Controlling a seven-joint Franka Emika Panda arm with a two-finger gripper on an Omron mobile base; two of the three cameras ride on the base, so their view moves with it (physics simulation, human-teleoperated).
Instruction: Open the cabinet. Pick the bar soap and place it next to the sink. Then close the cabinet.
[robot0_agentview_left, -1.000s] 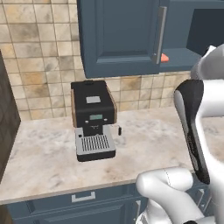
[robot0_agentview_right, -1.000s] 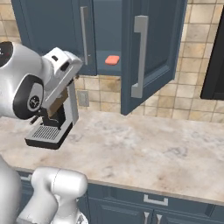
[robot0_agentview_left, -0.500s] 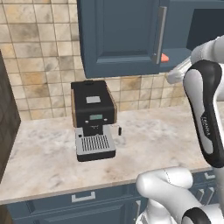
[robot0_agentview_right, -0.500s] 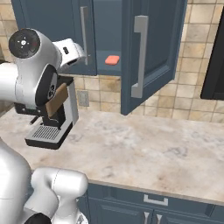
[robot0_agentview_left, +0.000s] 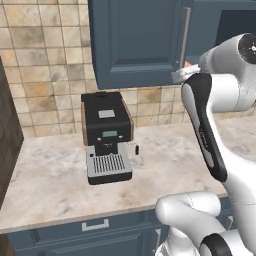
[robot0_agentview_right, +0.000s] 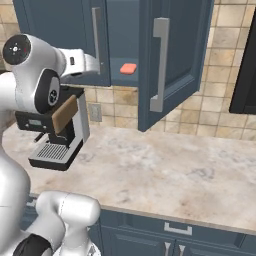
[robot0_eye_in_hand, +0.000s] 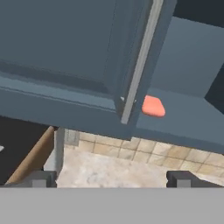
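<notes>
The cabinet hangs above the counter; its right door stands swung open and its left door is shut. The bar soap, a small salmon-pink bar, lies on the bottom shelf at the front of the open bay. It is up and to the right of my fingertips in the hand view and peeks out behind the door's handle in the left base view. My gripper is open and empty, held level with the shelf in front of the shut door's lower corner, short of the soap. The sink is out of view.
A black coffee machine stands on the marble counter below the shut door. The shut door's silver bar handle runs close beside the soap. A dark appliance fills the right edge. Blue base cabinets run under the counter.
The arm has lifted and straightened, bringing the hand up from beside the coffee machine to the cabinet's bottom edge. The jaws have stayed open; the soap and doors have not moved.
</notes>
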